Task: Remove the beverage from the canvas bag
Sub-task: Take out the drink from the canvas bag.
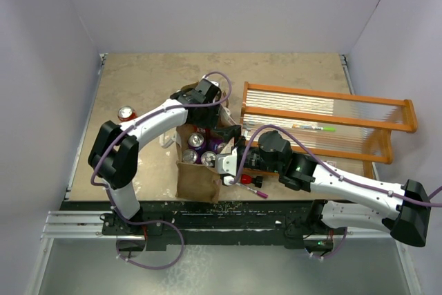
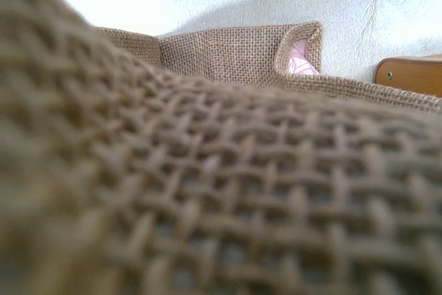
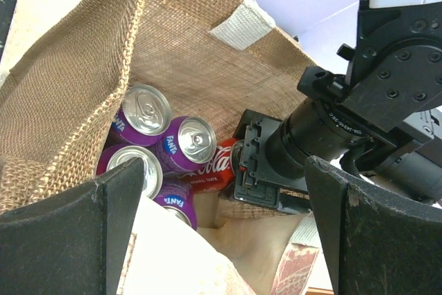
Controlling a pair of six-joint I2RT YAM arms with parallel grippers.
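Beverage cans stand upright inside the canvas bag (image 1: 197,181), which sits near the front edge of the bench (image 1: 138,81), just left of the orange wooden rack (image 1: 324,119). From the right wrist view you see several purple soda cans (image 3: 145,112) packed against one wall of the bag, with a red cola can (image 3: 219,162) lying beside them. Your left hand (image 3: 243,164) reaches down into the bag from the far side and sits just beside the red can; its jaws are apart, though its own camera shows only coarse weave. Your right hand (image 1: 228,160) hovers over the bag's right rim with its fingers (image 3: 121,226) spread wide, gripping nothing. Another red can (image 1: 126,113) stands on the bench, well apart, at far left.
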